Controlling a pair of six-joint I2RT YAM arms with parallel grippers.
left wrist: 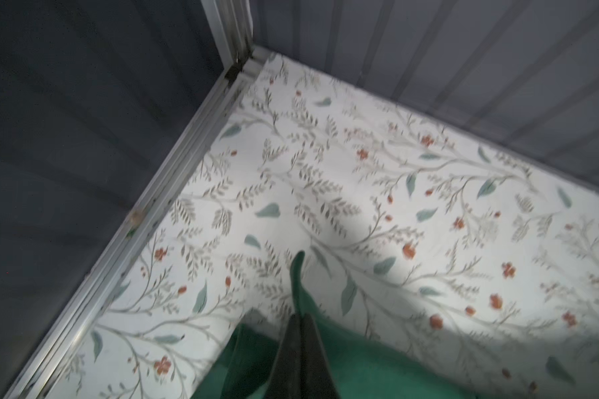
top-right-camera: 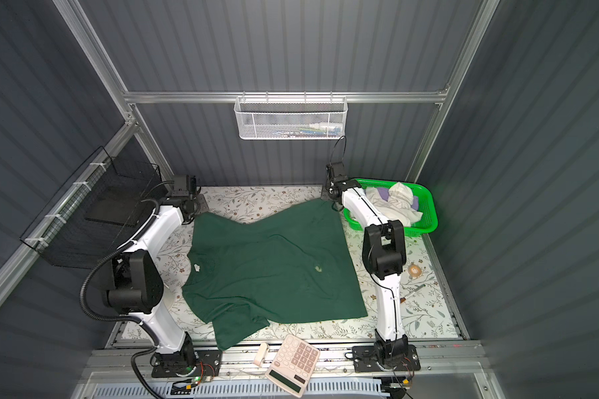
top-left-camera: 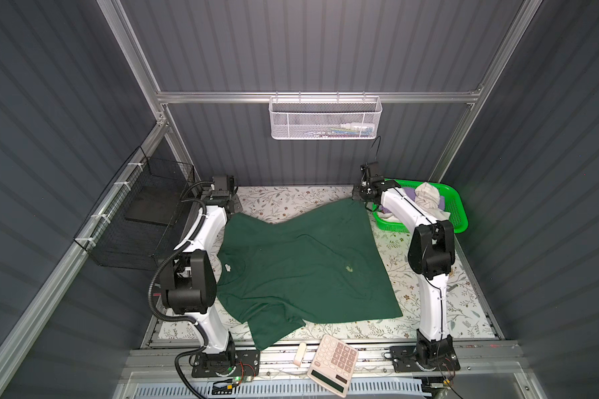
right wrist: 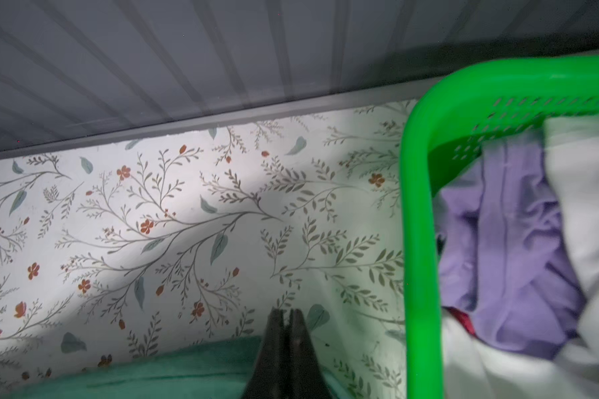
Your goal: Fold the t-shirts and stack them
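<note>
A large dark green t-shirt (top-left-camera: pixel 308 262) (top-right-camera: pixel 274 266) lies spread over the floral table, its white neck label (top-left-camera: pixel 227 266) to the left and a small pale mark (top-left-camera: pixel 349 268) right of centre. At its far left corner my left gripper (top-left-camera: pixel 236 209) (left wrist: pixel 301 316) is shut on it, with a strip of green cloth (left wrist: pixel 296 276) poking out past the tips. My right gripper (top-left-camera: pixel 360 199) (right wrist: pixel 286 311) is shut at the shirt's far right corner, green cloth (right wrist: pixel 153 373) lying on both sides of the fingers. White (top-left-camera: pixel 427 197) and lavender (right wrist: pixel 512 241) t-shirts sit crumpled in the basket.
The bright green mesh basket (top-left-camera: pixel 460 207) (right wrist: pixel 419 207) stands at the far right, close beside my right gripper. A calculator (top-left-camera: pixel 332 366) and a small white item (top-left-camera: pixel 300 352) lie on the front rail. A tape roll (top-right-camera: pixel 415 271) lies right of the right arm. A black wire basket (top-left-camera: pixel 142 214) hangs on the left wall.
</note>
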